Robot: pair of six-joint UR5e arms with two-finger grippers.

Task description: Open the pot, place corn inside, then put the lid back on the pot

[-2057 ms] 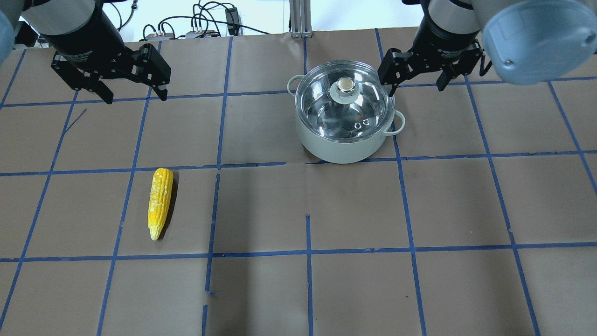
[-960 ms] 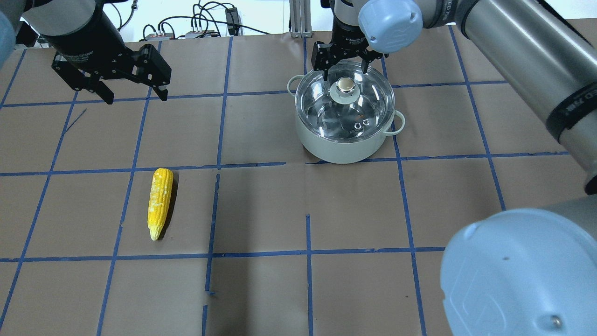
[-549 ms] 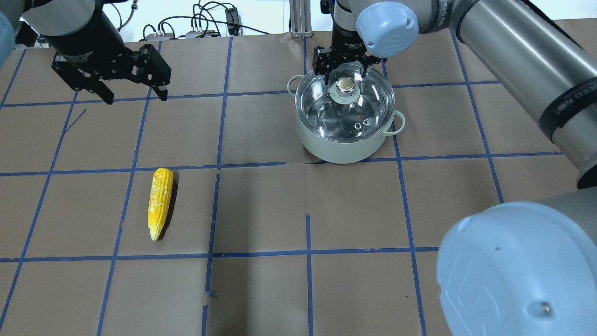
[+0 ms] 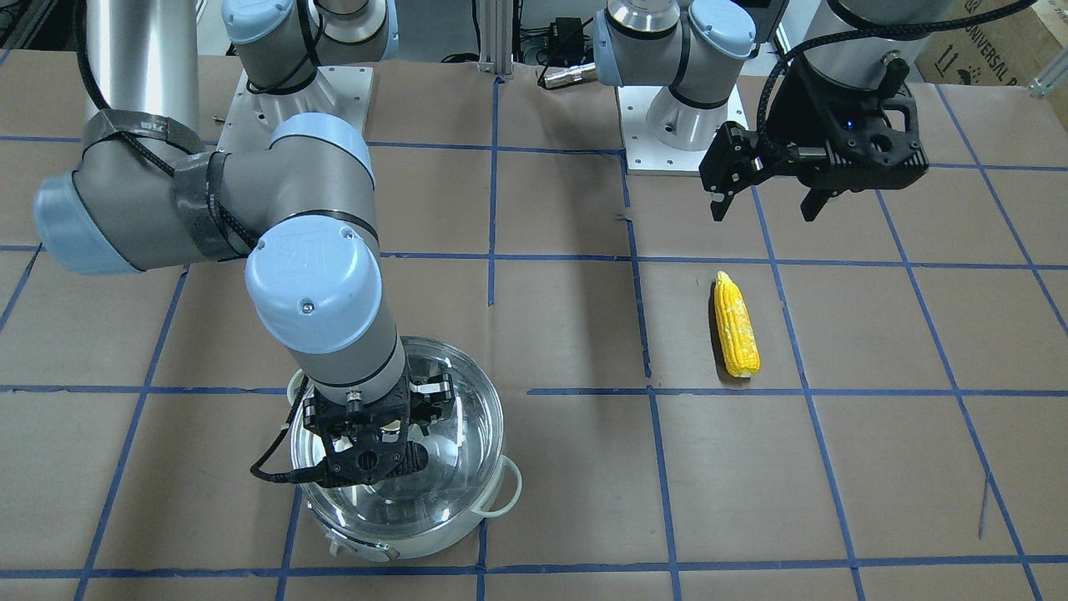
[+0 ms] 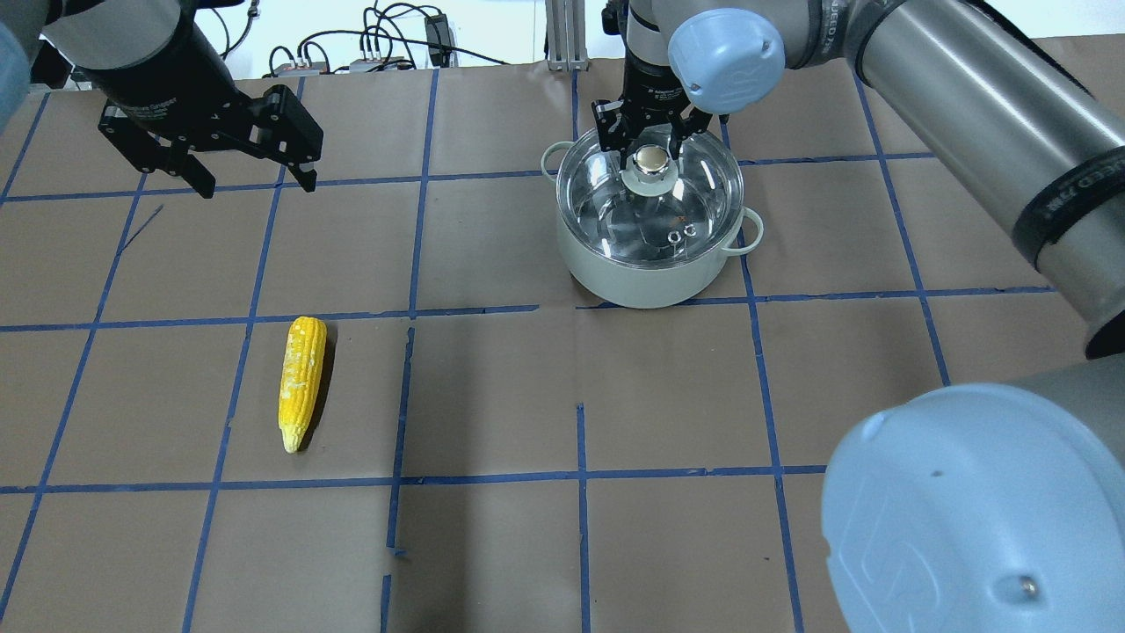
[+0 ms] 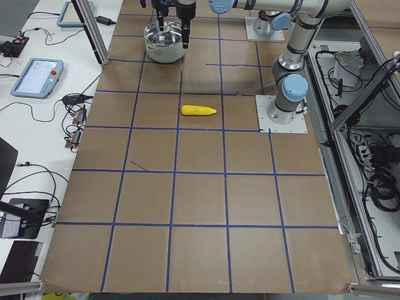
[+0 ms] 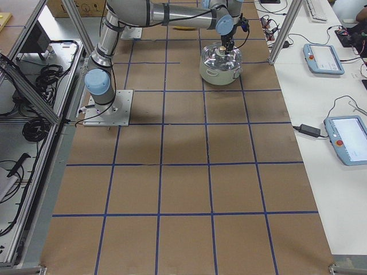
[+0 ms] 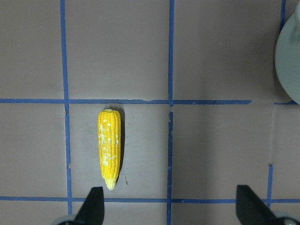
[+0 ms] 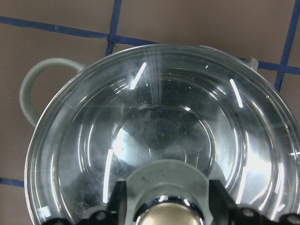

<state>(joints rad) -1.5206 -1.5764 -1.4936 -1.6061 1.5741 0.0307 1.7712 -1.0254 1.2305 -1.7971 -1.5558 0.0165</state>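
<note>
Right gripper (image 5: 651,141) jaws spread around lid (image 5: 694,189) knob; left gripper (image 5: 250,180) jaws spread.

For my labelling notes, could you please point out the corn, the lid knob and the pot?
corn (image 5: 301,380), overhead view, middle of the cob.
lid knob (image 5: 650,161), overhead view, its cap.
pot (image 5: 637,283), overhead view, near side wall.

A glossy, mirror-like metal interior is shown by the pot (image 5: 649,264), and clear glass by the lid (image 5: 694,176). The corn (image 5: 301,381) looks bumpy. The desk (image 5: 562,396) is covered in matt brown paper.
</note>
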